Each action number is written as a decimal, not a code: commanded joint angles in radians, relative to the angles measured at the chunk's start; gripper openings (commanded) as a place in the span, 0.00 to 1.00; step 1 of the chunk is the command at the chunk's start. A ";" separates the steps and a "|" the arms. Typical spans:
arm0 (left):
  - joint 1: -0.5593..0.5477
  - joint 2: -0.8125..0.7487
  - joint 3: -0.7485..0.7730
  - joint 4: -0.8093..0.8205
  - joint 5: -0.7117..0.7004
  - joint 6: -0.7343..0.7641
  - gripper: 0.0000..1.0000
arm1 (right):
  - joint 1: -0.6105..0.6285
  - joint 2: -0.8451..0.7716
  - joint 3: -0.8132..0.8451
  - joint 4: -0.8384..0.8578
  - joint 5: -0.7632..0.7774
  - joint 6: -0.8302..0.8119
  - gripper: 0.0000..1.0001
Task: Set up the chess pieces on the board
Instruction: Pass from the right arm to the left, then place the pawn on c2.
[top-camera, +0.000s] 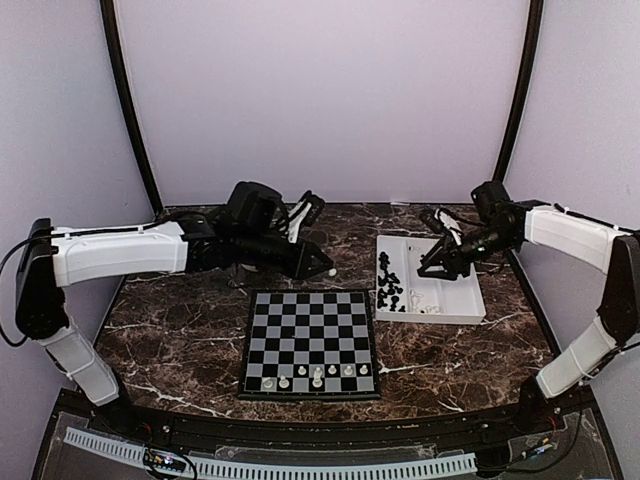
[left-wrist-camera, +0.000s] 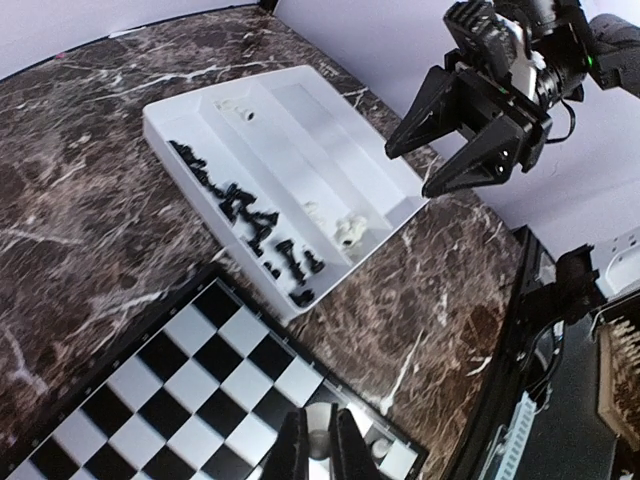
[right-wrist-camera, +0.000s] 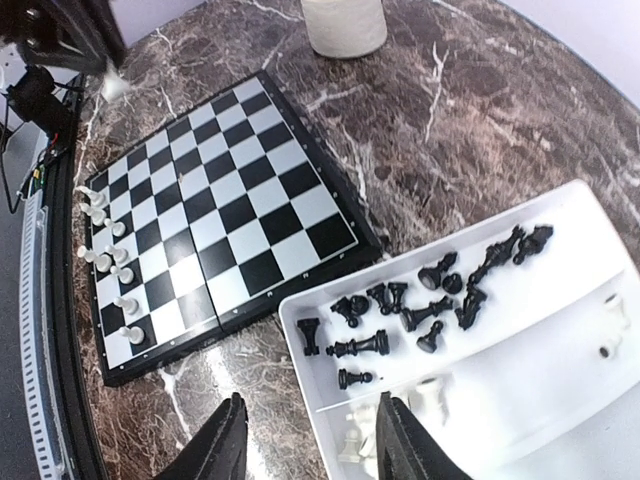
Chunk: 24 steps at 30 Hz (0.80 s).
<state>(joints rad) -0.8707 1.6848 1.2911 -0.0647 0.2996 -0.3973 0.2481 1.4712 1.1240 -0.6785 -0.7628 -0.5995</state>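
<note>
The board (top-camera: 310, 340) lies in the middle of the table, with several white chess pieces (top-camera: 317, 377) along its near edge. My left gripper (top-camera: 322, 268) hovers over the board's far edge. In the left wrist view its fingers (left-wrist-camera: 292, 450) are nearly together on a small white chess piece (left-wrist-camera: 320, 442) above the board (left-wrist-camera: 170, 390). My right gripper (top-camera: 438, 268) is open and empty over the white tray (top-camera: 460, 300). It also shows in the right wrist view (right-wrist-camera: 312, 445) and the left wrist view (left-wrist-camera: 440, 150). Black pieces (right-wrist-camera: 430, 300) and a few white pieces (right-wrist-camera: 430, 400) lie in the tray (right-wrist-camera: 560, 420).
The tray stands right of the board, on dark marble. A white cylinder-shaped thing (right-wrist-camera: 345, 25) shows beyond the board's far corner in the right wrist view. Curved black posts and pale walls ring the table.
</note>
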 joint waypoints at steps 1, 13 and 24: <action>0.002 -0.156 -0.143 -0.223 -0.149 0.211 0.00 | -0.007 0.044 -0.065 0.145 0.049 0.028 0.45; -0.133 -0.338 -0.431 -0.340 -0.269 0.330 0.00 | -0.006 0.105 -0.030 0.129 0.010 0.040 0.47; -0.197 -0.231 -0.444 -0.292 -0.303 0.315 0.00 | -0.005 0.116 -0.032 0.117 0.009 0.030 0.47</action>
<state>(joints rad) -1.0611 1.4555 0.8593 -0.3756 0.0093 -0.0856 0.2474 1.5753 1.0698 -0.5686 -0.7376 -0.5663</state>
